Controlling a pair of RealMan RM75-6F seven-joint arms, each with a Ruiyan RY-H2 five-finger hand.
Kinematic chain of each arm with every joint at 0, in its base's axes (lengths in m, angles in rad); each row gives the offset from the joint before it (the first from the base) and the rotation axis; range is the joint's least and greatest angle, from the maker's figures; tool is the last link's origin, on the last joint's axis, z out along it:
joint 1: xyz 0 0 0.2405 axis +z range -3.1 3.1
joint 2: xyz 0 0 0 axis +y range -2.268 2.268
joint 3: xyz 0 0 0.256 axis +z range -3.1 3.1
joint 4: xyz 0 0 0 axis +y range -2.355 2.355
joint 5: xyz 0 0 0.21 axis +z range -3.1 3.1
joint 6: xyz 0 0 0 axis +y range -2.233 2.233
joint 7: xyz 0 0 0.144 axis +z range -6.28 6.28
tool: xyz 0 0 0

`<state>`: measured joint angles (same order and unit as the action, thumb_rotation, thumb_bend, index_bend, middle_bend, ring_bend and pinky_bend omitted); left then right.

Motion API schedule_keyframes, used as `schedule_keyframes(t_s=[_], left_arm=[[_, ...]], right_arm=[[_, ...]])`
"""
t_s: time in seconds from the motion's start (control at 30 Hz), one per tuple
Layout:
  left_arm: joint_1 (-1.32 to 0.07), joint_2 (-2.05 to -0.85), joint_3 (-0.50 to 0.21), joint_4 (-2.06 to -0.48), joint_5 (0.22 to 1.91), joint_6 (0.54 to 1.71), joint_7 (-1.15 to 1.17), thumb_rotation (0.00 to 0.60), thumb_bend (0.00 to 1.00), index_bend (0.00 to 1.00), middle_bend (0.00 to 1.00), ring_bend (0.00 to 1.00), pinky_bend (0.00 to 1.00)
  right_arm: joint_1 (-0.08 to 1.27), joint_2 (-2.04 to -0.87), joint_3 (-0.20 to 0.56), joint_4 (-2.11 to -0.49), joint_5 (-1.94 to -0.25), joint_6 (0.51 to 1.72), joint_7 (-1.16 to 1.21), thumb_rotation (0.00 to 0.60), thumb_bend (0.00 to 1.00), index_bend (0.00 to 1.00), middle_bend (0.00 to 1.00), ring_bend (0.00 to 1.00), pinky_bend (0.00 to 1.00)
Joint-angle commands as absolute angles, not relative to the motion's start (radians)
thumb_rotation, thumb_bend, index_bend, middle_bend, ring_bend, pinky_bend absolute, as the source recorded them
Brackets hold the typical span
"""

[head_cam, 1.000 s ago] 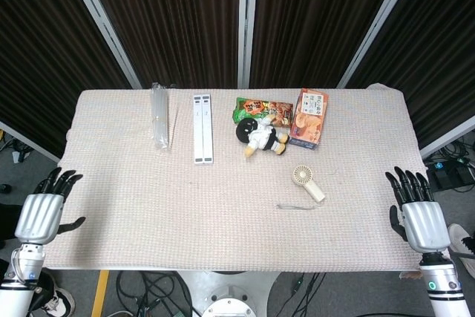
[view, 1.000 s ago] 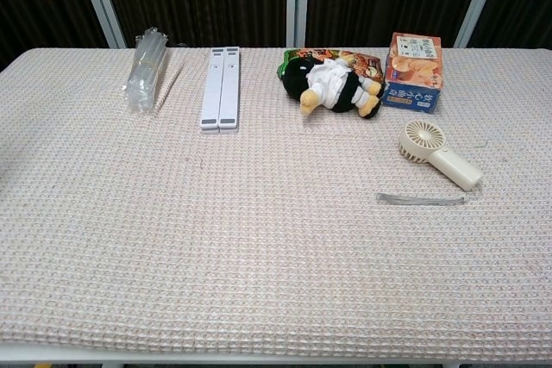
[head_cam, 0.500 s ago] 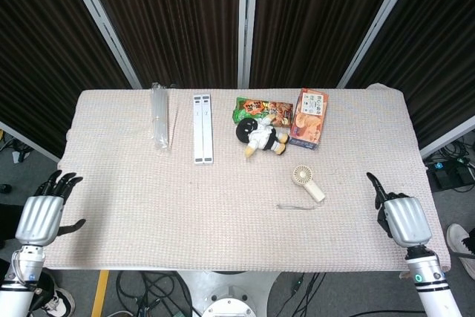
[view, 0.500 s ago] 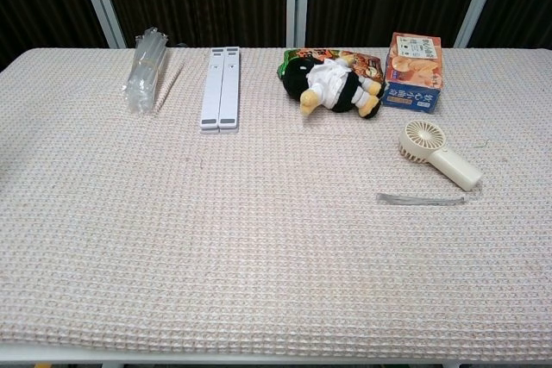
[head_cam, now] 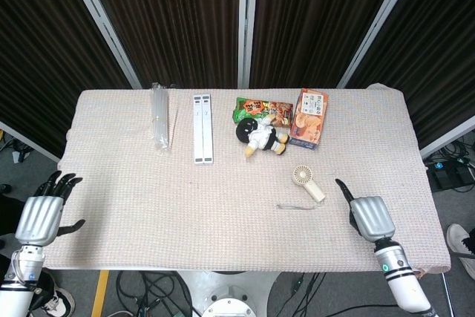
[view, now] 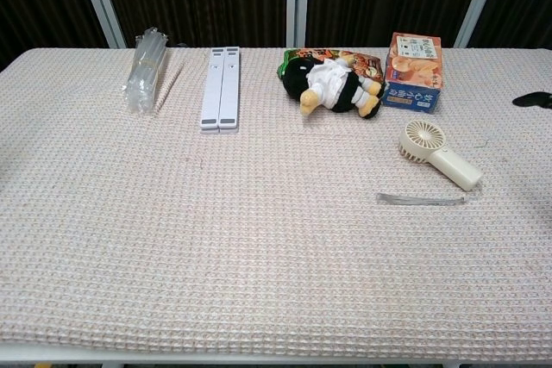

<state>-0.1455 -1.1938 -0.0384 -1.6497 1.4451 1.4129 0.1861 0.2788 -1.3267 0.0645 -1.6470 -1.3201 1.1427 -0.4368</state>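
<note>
Left hand [head_cam: 38, 214] sits off the table's [head_cam: 133, 206] left front corner, well apart from everything on it; fingers spread, nothing held. Position matches the earlier frames.

Straw bundle [head_cam: 158, 116] lies at the far left of the back row, long axis front to back. White folded stand [head_cam: 202, 128] lies just right of it, parallel. Right of the stand: green snack bag [head_cam: 260, 108] with the black-and-white plush doll [head_cam: 261, 136] lying across its front edge, then the orange biscuit box [head_cam: 308, 118] touching the doll's right side.

Handheld fan [head_cam: 307, 182] lies in front of the biscuit box, apart from it. Long axis runs diagonally: round head points back-left toward the doll, handle points front-right toward the right hand. In the chest view the fan [view: 436, 154] shows the same lie, grille facing up. Thin grey strip [head_cam: 297, 206] lies just in front of the fan, long axis left to right.

Right hand [head_cam: 365, 209] is over the table, right and front of the fan's handle, near but not touching. It holds nothing; one finger points back-left toward the fan, the rest are hidden behind the hand's back, so cannot tell how far open. Change: one second ago this hand was off the table's right edge with fingers fanned; it has since moved inward to the left, and a dark fingertip [view: 535, 100] now shows at the chest view's right edge. Things on the table are unmoved.
</note>
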Motion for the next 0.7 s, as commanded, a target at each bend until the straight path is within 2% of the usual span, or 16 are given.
schedule_keyframes(t_s=[0.03, 0.3, 0.7], left_arm=[[-0.146, -1.195, -0.042, -1.646, 1.442, 1.413, 0.179, 0.6, 0.08, 0.18, 0.15, 0.05, 0.23], [-0.153, -1.188, -0.027, -1.624, 1.456, 1.385, 0.132, 0.6, 0.09, 0.18, 0.16, 0.05, 0.23], [-0.15, -1.19, -0.029, -1.606, 1.45, 1.39, 0.12, 0.6, 0.08, 0.18, 0.16, 0.05, 0.23]], right_arm=[[0.312, -1.38, 0.08, -1.667, -1.23, 1.104, -0.534, 0.6, 1.0, 0.0, 0.73, 0.69, 0.72], [0.364, -1.419, 0.092, -1.678, -1.092, 1.051, -0.621, 0.6, 1.0, 0.0, 0.73, 0.69, 0.72], [0.42, -1.47, 0.093, -1.639, -0.994, 1.041, -0.659, 0.6, 1.0, 0.0, 0.73, 0.69, 0.72]])
